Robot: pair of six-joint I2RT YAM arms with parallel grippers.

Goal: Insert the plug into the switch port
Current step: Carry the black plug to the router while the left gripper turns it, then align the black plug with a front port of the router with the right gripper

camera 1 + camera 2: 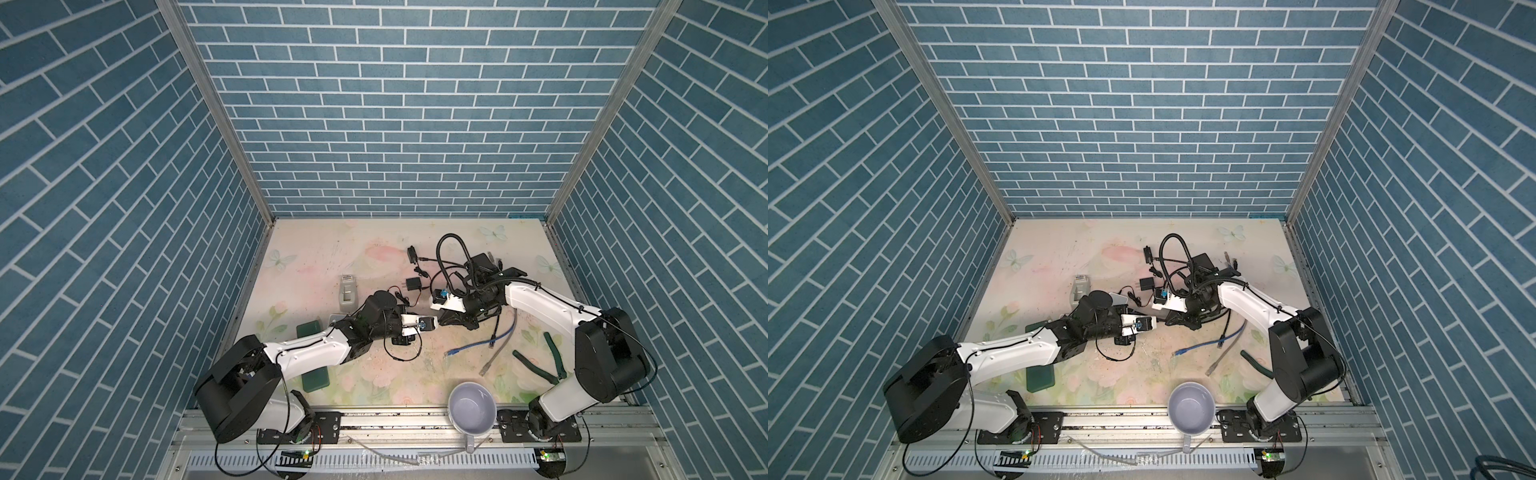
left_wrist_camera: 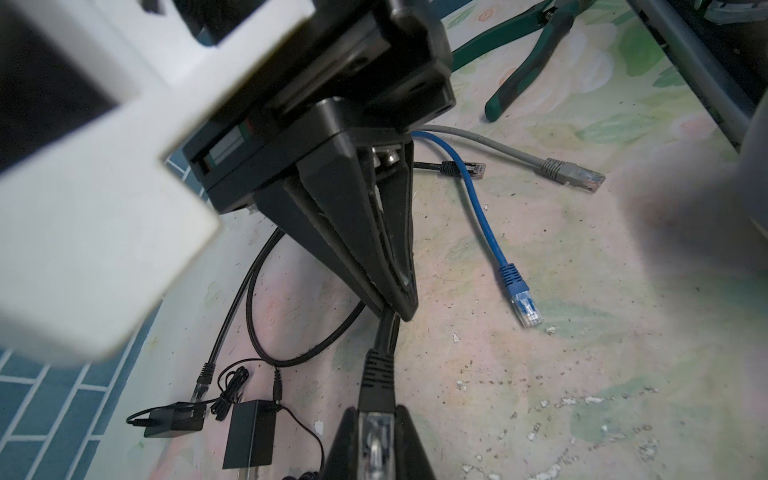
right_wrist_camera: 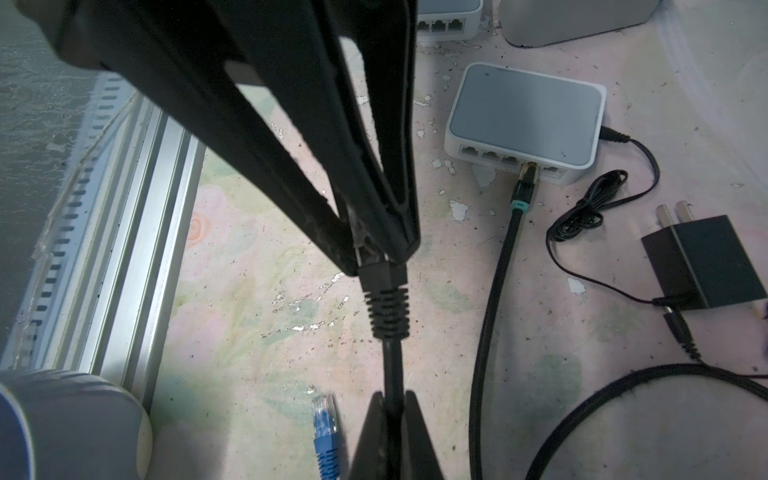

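Observation:
My left gripper is shut on the plug, a clear connector with a ribbed black boot. My right gripper is shut on the same black cable, a short way behind the boot. In both top views the two grippers meet tip to tip at mid-table, left gripper and right gripper. The switch is a white box with a grey top, lying beyond the plug. One black cable with a teal ring sits in one of its ports; the other ports are empty.
A second switch and a grey device lie further left. A black power adapter, blue cable, grey cable, green pliers, a mug and a green box lie around.

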